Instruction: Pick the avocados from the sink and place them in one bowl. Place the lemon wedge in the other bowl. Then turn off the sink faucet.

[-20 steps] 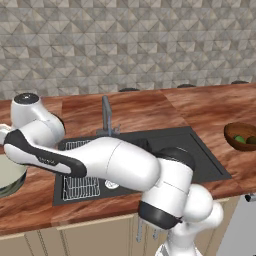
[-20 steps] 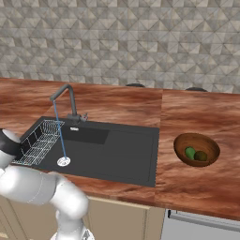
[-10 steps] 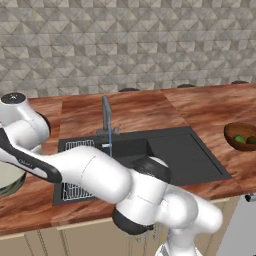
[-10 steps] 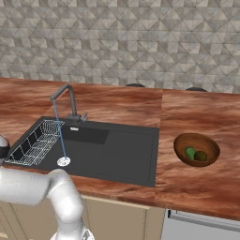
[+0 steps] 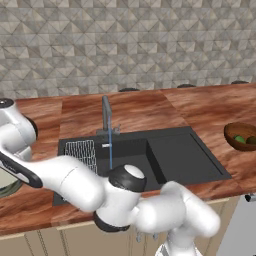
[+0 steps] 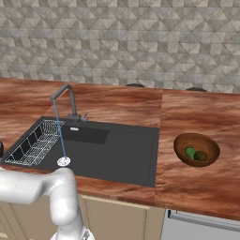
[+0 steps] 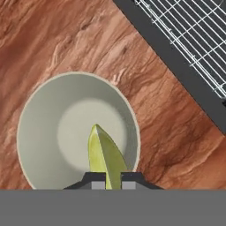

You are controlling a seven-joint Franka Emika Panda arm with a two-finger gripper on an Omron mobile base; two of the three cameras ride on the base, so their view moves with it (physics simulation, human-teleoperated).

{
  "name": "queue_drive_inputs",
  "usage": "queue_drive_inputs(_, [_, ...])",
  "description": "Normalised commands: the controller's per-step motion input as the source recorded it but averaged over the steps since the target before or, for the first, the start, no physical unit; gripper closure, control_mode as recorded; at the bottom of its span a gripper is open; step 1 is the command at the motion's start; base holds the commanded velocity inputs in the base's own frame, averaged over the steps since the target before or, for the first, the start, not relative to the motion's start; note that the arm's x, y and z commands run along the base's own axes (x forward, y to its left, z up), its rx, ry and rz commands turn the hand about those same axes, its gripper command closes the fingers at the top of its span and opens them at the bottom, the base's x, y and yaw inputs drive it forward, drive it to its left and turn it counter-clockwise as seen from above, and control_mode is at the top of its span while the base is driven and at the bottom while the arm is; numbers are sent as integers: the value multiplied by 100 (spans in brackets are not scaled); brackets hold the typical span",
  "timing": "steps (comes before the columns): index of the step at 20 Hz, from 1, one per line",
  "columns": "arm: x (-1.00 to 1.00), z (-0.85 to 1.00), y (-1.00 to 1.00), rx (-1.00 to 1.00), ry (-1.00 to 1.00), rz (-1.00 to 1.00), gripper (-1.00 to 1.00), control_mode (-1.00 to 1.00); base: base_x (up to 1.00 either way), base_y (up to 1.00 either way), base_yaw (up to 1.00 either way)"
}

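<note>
In the hand view my gripper (image 7: 112, 176) is shut on the lemon wedge (image 7: 104, 154), a yellow-green pointed sliver that hangs over the near side of the pale grey-green bowl (image 7: 39, 114). That bowl (image 5: 6, 182) stands on the counter left of the sink (image 5: 180, 150). Both avocados, one green (image 6: 190, 153) and one dark (image 6: 201, 156), lie in the brown wooden bowl (image 6: 197, 149) at the right. The faucet (image 6: 70, 101) runs a thin blue stream (image 6: 59, 138) down onto the drain (image 6: 63, 161).
A white wire rack (image 6: 35, 145) sits in the sink's left basin and shows at the upper right of the hand view (image 7: 190, 39). Wood-grain counter (image 7: 66, 39) surrounds the pale bowl. A tiled wall (image 5: 130, 45) backs the counter.
The arm has swung further left, away from the sink and out over the counter beside it. The avocados, both bowls and the running water stay as they were.
</note>
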Motion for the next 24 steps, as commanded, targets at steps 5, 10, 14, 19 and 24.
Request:
queue_drive_inputs(5, [24,-51,28,0,14,-1,100,-100,0,0,0])
queue_drive_inputs(10, [15,-18,32,0,8,-5,-100,-100,0,0,0])
queue_drive_inputs(14, [-36,55,0,0,0,-12,-100,-100,0,0,0])
queue_drive_inputs(19, [-46,29,-27,-1,-2,-19,-100,-100,0,0,0])
queue_drive_inputs(24, [22,-2,-96,-6,-6,-33,-100,-100,0,0,0])
